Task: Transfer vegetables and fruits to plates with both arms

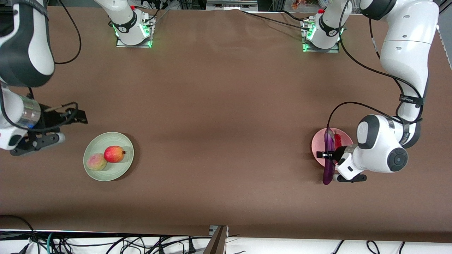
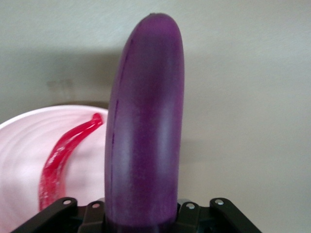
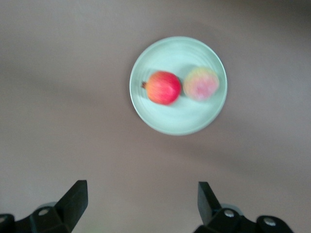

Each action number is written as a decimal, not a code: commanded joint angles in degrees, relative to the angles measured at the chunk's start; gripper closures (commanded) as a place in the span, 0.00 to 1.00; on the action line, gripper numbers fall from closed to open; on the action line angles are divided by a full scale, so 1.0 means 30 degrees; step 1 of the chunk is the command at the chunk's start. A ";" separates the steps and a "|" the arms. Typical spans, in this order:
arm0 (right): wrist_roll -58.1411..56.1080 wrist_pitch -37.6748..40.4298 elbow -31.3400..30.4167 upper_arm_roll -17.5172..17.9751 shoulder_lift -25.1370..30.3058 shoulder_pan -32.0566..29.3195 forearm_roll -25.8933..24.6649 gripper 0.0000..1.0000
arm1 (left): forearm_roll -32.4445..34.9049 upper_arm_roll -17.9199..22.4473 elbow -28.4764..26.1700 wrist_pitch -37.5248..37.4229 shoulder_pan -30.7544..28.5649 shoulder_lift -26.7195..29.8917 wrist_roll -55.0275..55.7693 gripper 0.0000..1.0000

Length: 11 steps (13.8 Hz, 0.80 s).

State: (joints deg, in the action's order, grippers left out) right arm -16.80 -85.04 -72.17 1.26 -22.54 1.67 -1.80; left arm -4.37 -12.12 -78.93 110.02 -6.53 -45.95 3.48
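The eggplant (image 1: 329, 155) is clamped in the left gripper (image 1: 330, 155), whose fingers are shut tight around its middle. Its long axis runs from twelve to six o'clock in the front view, the stem end over the pink plate (image 1: 317, 146) and the rounded end poking past the plate's rim at six o'clock, over bare table. So the plate lies toward twelve o'clock from the grip, and the move to come, as I judge it, turns on carrying the eggplant that way along its own length before letting go, or it may tip off the rim. The red chili pepper (image 1: 337, 139) already lies on the pink plate, just beside the eggplant at about one o'clock from the grip, parallel to it. At the right arm's end of the table, the mint green plate (image 1: 122, 165) holds the pomegranate-like fruit (image 1: 114, 154) and the peach (image 1: 96, 162), touching, the peach at about eight o'clock from its neighbour. The right gripper (image 1: 53, 128) is moving with fingers spread wide and empty, hanging over the table just off that plate at about ten o'clock.
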 commanded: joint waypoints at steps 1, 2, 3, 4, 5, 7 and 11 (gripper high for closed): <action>-0.0170 0.1157 -0.0901 0.0138 0.1589 -0.0060 -0.0601 0.00 | 0.0286 -0.0266 -0.1958 -0.0024 -0.0516 0.1108 -0.0399 1.00; -0.0141 0.1246 -0.1019 0.0109 0.2319 -0.0118 -0.0718 0.00 | 0.0286 -0.0266 -0.2135 -0.0023 -0.0662 0.1079 -0.0398 1.00; -0.0141 0.1073 -0.1571 0.0109 0.3052 -0.0176 -0.0748 0.00 | 0.0286 -0.0266 -0.2485 -0.0023 -0.0693 0.1108 -0.0398 1.00; -0.0141 0.0984 -0.2244 0.0080 0.3610 -0.0177 -0.0749 0.00 | 0.0286 -0.0266 -0.2604 -0.0081 -0.0751 0.1224 -0.0369 1.00; -0.0141 0.0983 -0.2424 0.0079 0.3993 -0.0206 -0.0778 0.00 | 0.0286 -0.0266 -0.2925 -0.0111 -0.0868 0.1254 -0.0369 1.00; -0.0402 0.0577 -0.2601 0.0050 0.4172 -0.0264 -0.0837 0.00 | 0.0286 -0.0266 -0.3045 -0.0111 -0.0957 0.1313 -0.0369 0.99; 0.0644 0.0690 -0.3799 0.0021 0.4990 -0.0353 -0.0486 0.00 | 0.0286 -0.0237 -0.3045 -0.0111 -0.1103 0.1313 -0.0427 0.57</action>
State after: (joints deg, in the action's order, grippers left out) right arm -16.42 -82.08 -79.41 0.99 -10.58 1.30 -3.41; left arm -4.37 -12.17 -85.62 109.92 -8.77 -44.45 3.10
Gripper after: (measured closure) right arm 0.000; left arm 0.678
